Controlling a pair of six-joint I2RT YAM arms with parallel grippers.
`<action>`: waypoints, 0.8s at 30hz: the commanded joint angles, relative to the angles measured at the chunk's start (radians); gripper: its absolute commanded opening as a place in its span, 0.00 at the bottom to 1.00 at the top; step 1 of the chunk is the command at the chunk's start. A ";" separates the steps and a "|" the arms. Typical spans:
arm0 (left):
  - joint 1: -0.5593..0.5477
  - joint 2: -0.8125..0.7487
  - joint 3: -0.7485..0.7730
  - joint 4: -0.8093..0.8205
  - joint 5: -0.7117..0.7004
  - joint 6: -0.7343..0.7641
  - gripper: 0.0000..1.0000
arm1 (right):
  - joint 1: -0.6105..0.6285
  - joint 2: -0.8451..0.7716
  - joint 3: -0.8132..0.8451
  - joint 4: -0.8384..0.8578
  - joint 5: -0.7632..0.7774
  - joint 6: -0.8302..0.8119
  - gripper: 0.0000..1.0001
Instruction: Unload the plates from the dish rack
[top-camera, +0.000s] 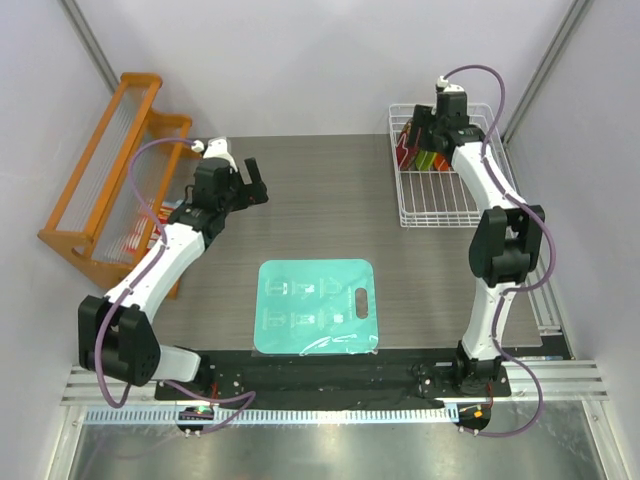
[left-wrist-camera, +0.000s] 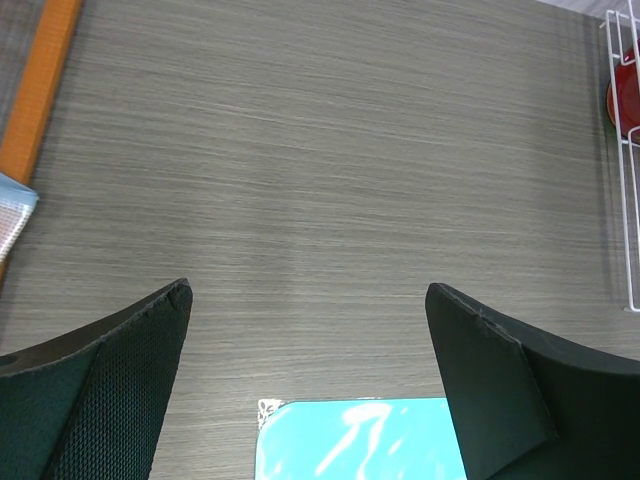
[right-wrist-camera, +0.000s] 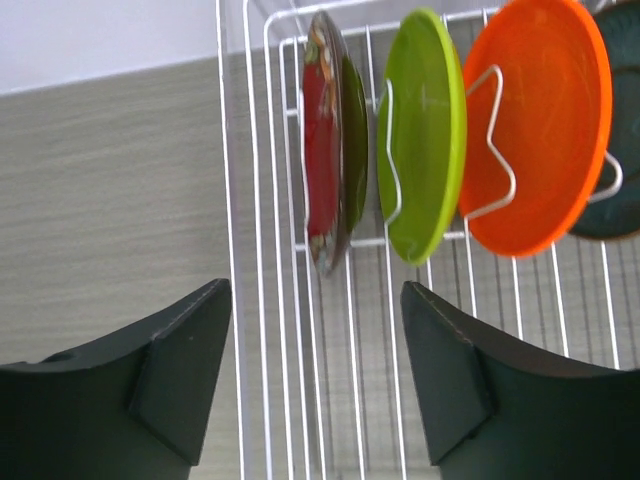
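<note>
Over by the far corner, right gripper hovers above the dish rack, fingers wide apart and empty, probably lining up the red plate standing in its tines; left gripper hangs spread and empty over the counter.

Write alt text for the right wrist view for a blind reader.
Four round plates stand on edge in a white wire dish rack: dark red floral, lime green, orange, dark teal. The open right gripper's black fingers frame the foreground.
</note>
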 joint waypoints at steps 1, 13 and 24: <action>-0.001 0.029 0.007 0.072 0.029 -0.015 0.99 | 0.002 0.068 0.151 0.031 -0.011 -0.010 0.72; -0.001 0.069 0.012 0.085 0.047 0.001 0.99 | 0.003 0.292 0.425 -0.025 0.049 -0.053 0.59; -0.001 0.060 0.016 0.088 0.067 0.001 1.00 | 0.009 0.362 0.479 -0.040 0.124 -0.110 0.43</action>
